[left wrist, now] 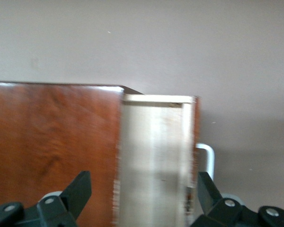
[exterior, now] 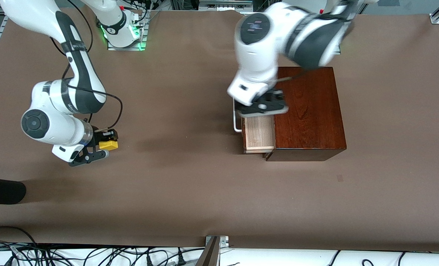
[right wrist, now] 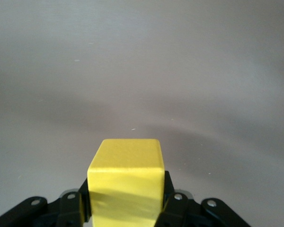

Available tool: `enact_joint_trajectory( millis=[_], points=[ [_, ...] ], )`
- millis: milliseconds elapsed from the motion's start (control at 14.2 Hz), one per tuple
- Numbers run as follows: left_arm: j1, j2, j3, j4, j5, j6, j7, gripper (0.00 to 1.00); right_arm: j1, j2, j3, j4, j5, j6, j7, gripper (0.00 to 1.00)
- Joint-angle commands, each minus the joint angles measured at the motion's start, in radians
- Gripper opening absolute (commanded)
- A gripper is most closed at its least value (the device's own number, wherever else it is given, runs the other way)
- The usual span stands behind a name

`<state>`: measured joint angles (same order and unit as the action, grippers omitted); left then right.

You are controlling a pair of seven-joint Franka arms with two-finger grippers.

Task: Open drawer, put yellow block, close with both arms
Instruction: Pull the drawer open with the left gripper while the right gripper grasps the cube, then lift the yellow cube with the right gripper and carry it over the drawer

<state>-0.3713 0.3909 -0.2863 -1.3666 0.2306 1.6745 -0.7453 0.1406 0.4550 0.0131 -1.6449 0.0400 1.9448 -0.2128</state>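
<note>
Yellow block (right wrist: 126, 177) sits pinched in my right gripper (exterior: 103, 145) near the desk's right-arm edge: light, stiff, smooth-faced. My left gripper (exterior: 264, 105), jaws wide, hangs over the part-open drawer (exterior: 258, 133).

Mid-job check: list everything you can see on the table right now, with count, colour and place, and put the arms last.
table: one, brown covering, under everything.
wooden box: one, glossy dark reddish-brown, toward the left arm's end of the table.
drawer: one, pale wood tray, pulled partly out of the box, nothing visible inside.
handle: one, white bar, on the drawer's front.
yellow block: one, bright yellow, toward the right arm's end, held between the right gripper's fingers.
left gripper: one, black, open, over the open drawer and the box's edge.
right gripper: one, black, shut on the block, well above the table.
</note>
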Motion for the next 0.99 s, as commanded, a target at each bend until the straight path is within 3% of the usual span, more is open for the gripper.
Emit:
enact_joint_trajectory(
  millis=[0,211,352,564,705,916],
  points=[
    [0.165,-0.079,0.002,-0.037,-0.141,-0.013,0.244,1.00,-0.003,-0.007,0.082,0.068,0.017,-0.064,-0.071,0.00],
    [0.207,-0.200,0.103,-0.136,-0.165,-0.013,0.511,1.00,0.016,-0.007,0.220,0.158,-0.014,-0.150,-0.069,0.00],
    [0.232,-0.291,0.154,-0.227,-0.165,-0.012,0.592,1.00,0.074,-0.007,0.272,0.163,-0.038,-0.144,-0.069,0.00],
    [0.304,-0.395,0.185,-0.342,-0.165,0.008,0.616,1.00,0.238,0.036,0.280,0.253,-0.122,-0.107,-0.074,0.00],
    [0.305,-0.408,0.213,-0.342,-0.153,0.014,0.621,1.00,0.394,0.082,0.269,0.325,-0.199,-0.100,-0.071,0.00],
    [0.316,-0.397,0.217,-0.323,-0.161,-0.048,0.612,1.00,0.537,0.169,0.269,0.445,-0.304,-0.086,-0.112,0.00]
  ],
)
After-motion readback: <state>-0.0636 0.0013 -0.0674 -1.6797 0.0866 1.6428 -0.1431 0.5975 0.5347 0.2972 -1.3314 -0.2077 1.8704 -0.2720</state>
